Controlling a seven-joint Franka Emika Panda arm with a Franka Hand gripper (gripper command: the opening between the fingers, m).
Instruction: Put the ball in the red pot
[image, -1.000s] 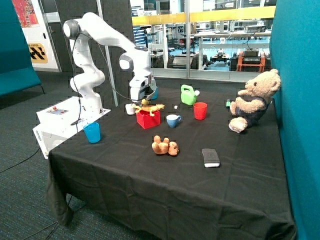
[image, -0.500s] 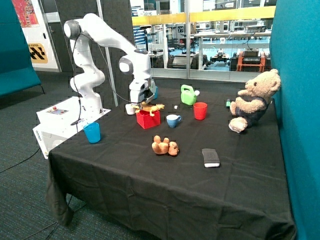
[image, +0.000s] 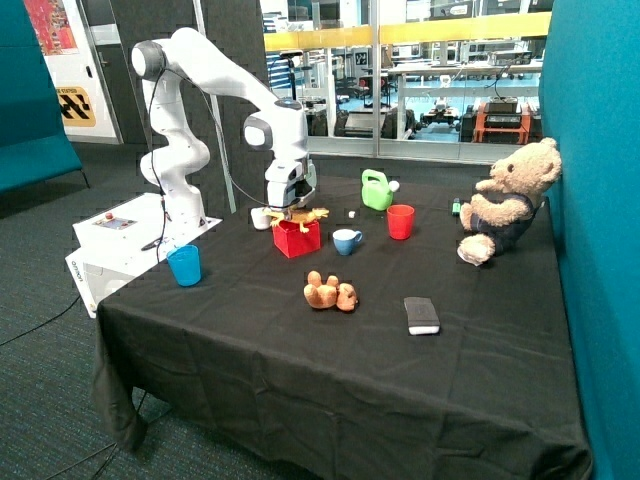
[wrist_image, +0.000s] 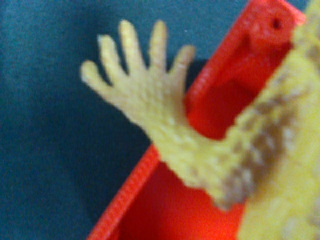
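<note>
- Outside view: the white Franka arm reaches down over the back part of the black table, and its gripper sits just above the red pot.
- A long yellow toy animal lies across the top of the red pot, right under the gripper; its legs stick out past the pot's rim.
- Whether the pincer is wide, narrow or holding the toy, I cannot tell: the fingers do not show clearly in either view.
- Wrist view: the toy animal fills much of the picture, yellow with brownish marks, and one splayed foot with spread toes reaches out over the pot's red rim and the dark cloth beyond.
- The inside of the pot that shows is bare red plastic.
- No pale-yellow ball can be made out in either view, so I cannot tell where it is.
- A small white cup stands just beside the red pot, on the arm's base side.
- A blue-and-white cup stands near the pot on the other side, with a round red cup further along and a green watering can behind them.
- A blue cup stands near the table's edge, well apart from the pot.
- A tan plush toy lies in front of the pot, and a dark flat object lies beside it, further on.
- A teddy bear sits against the teal wall.
</note>
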